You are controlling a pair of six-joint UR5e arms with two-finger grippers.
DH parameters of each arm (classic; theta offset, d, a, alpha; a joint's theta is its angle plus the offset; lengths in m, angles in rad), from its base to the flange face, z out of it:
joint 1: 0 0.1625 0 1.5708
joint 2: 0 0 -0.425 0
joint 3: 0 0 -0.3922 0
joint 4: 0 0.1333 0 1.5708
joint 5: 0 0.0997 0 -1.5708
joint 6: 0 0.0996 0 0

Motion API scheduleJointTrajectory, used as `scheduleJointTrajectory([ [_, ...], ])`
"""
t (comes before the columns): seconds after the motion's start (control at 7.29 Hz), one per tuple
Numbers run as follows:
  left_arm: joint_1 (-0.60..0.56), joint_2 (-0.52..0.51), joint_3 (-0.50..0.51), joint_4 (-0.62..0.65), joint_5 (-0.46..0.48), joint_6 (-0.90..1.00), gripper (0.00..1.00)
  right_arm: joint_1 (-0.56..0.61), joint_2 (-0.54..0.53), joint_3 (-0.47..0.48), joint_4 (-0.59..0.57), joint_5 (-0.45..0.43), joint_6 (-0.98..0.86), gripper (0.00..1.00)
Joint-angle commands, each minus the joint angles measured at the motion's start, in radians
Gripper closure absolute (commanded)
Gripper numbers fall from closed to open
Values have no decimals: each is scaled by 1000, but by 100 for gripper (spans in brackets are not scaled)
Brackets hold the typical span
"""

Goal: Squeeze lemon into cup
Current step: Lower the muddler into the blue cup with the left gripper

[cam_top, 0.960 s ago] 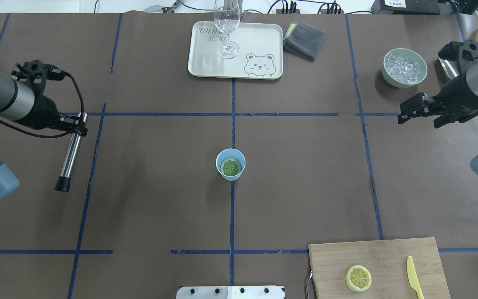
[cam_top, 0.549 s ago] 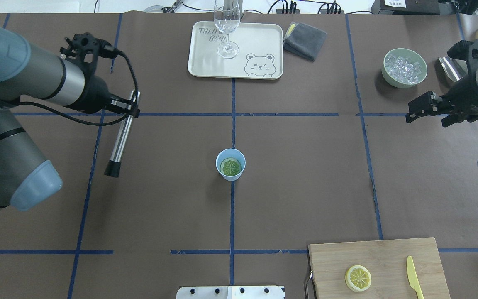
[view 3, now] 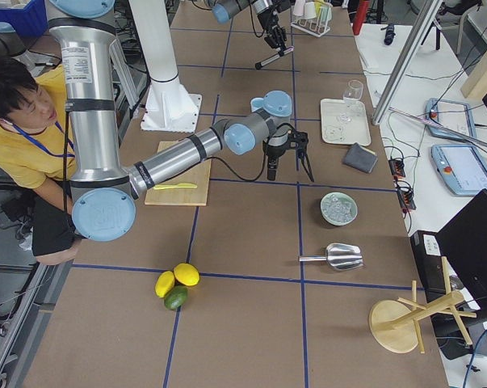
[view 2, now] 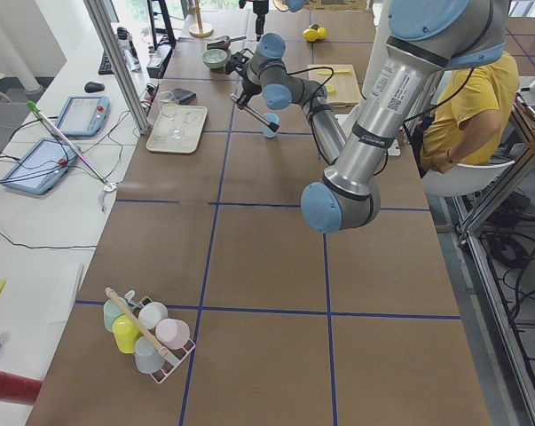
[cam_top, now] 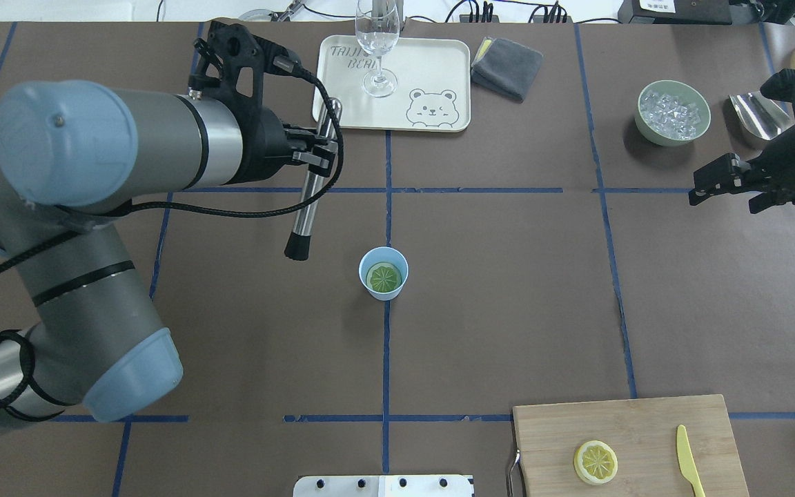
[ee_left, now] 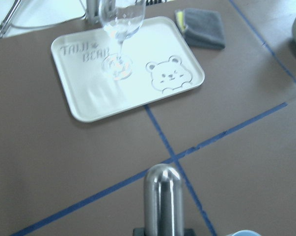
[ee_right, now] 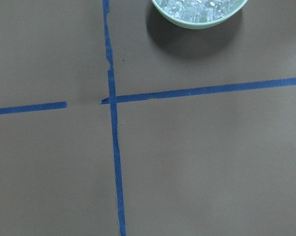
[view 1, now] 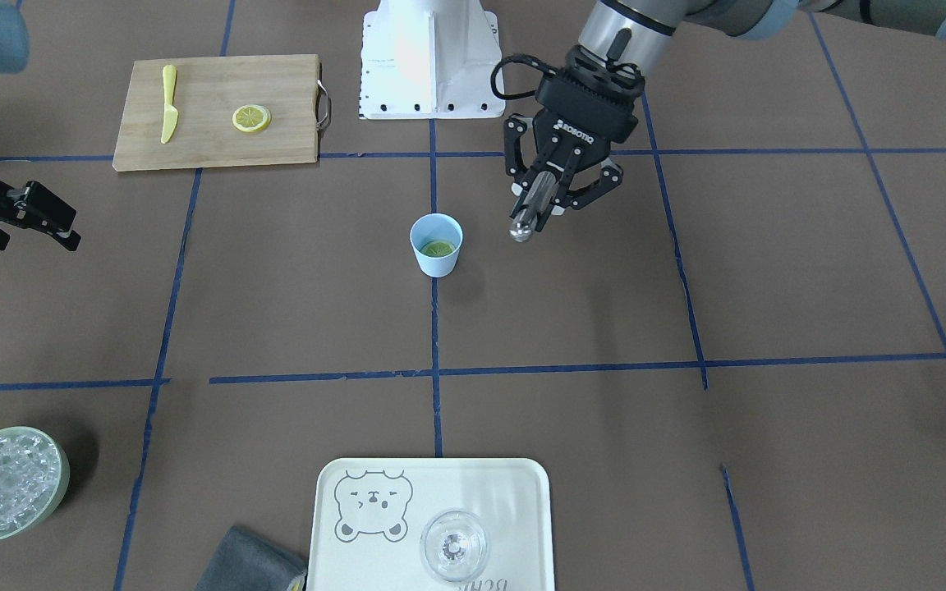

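Item 1. The cup [cam_top: 384, 273], small and light blue, is set upright near the middle of the table [cam_top: 508, 290], on a line of blue tape.

Item 2. The lemon [cam_top: 384, 278], a thin round slice, is seen lying flat inside the cup, low in it, with its segmented face turned up.

Item 3. The left gripper [cam_top: 312, 159] is held out over the table between the tray [cam_top: 439, 69] and the cup. Its jaws are pinched on a metal rod [cam_top: 306, 207]. The rod is gripped toward its steel end and carried tilted. Its black tip is pointed toward the robot and is seen near the cup, to the cup's left in the overhead view, not over its mouth. Its rounded steel end is directed toward the tray.

Item 4. The right gripper [cam_top: 722, 197] is held well apart from the cup, near the bowl of ice [cam_top: 673, 112]. Its jaws are spread and nothing is held between them.

Item 5. A wooden cutting board [cam_top: 629, 421] is placed at the robot's edge of the table on the right side. A second lemon slice [cam_top: 595, 462] and a yellow plastic knife [cam_top: 689, 469] are laid on it, apart from each other.

Item 6. A clear stemmed glass [cam_top: 377, 41] is stood upright on the tray, beside a printed bear figure. A folded grey cloth [cam_top: 506, 67] is laid just beside the tray. A metal scoop [cam_top: 749, 114] is seen beyond the bowl of ice.
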Motion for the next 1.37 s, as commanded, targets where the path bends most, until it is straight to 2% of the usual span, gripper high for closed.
scheduleJointTrajectory([
  [0.0, 149, 4, 77, -280, 372, 5, 100, 2, -11, 1, 0, 19, 1, 0],
  [0.14, 245, 9, 149, -376, 545, 9, 100, 3, -16, -1, 0, 29, 1, 0],
  [0.27, 264, 9, 201, -460, 627, 46, 100, 3, -25, 1, 0, 29, 1, 0],
  [0.41, 272, 17, 222, -548, 669, 104, 100, 5, -30, 1, 0, 29, 1, 0],
  [0.69, 291, 6, 254, -581, 717, 106, 100, 5, -30, 2, 0, 29, 4, 0],
  [1.23, 326, -2, 309, -582, 725, 104, 100, 5, -30, 2, 0, 29, 6, 0],
])
